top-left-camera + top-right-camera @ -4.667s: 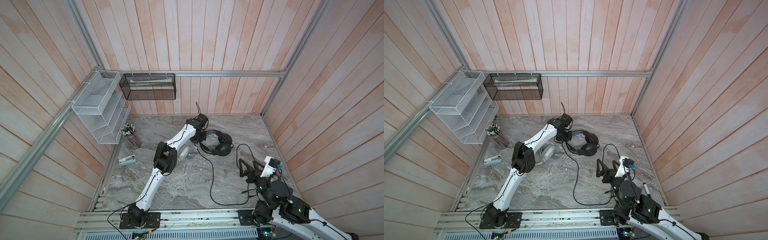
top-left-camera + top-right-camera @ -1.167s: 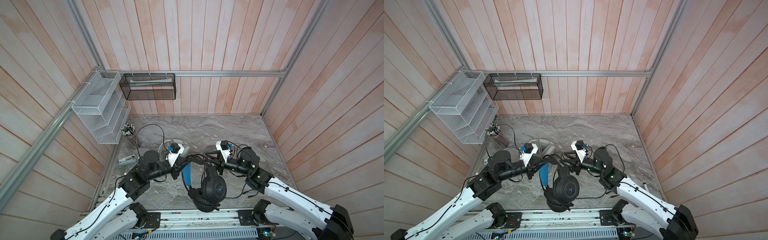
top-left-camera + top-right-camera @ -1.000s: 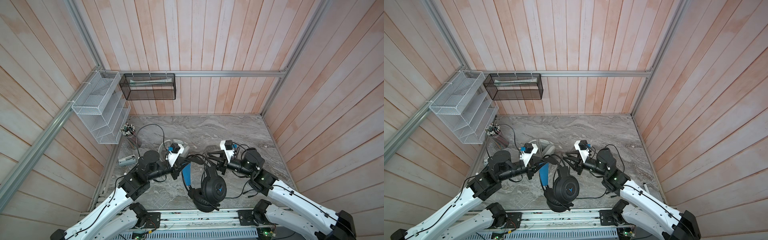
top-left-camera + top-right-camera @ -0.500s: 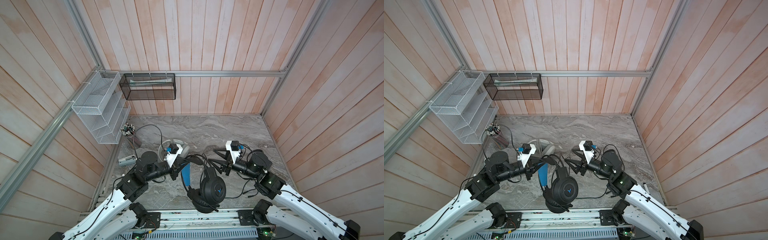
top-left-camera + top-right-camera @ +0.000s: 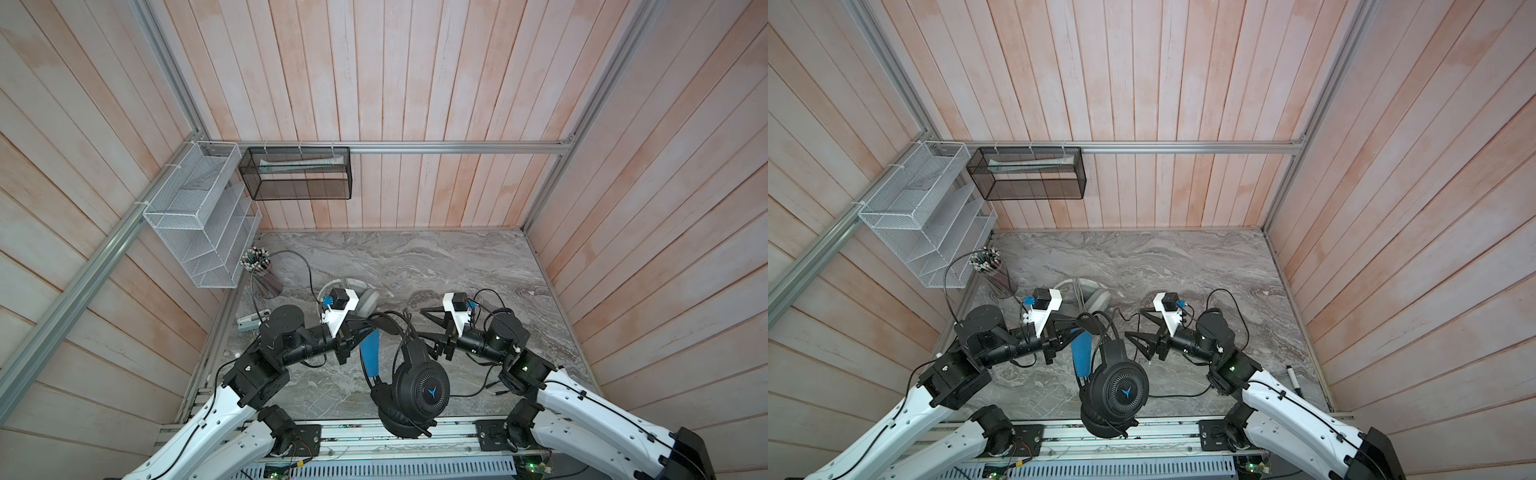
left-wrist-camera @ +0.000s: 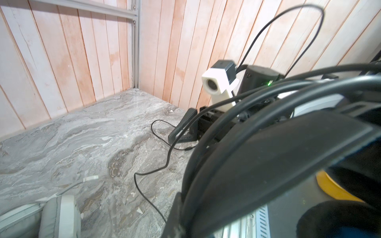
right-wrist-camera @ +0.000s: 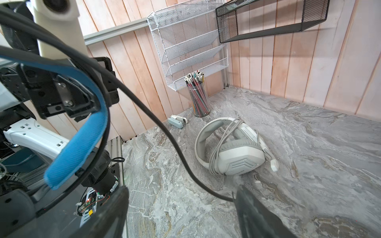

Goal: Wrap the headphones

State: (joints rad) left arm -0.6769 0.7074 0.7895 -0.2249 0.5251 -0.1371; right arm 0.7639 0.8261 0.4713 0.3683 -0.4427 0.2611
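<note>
Marble tabletop (image 7: 309, 134); white headphones (image 7: 237, 152) clearest from right wrist

One mark is legible to us: a blue Y-shaped emblem (image 5: 432, 392) at the centre of the round ear cup of the black headset (image 5: 1108, 401), seen at six o'clock in both top views. On the white headset (image 7: 237, 160), toward four o'clock in the right wrist view, faint lettering (image 7: 240, 172) runs along the ear cup's edge, too small for us to read.
</note>
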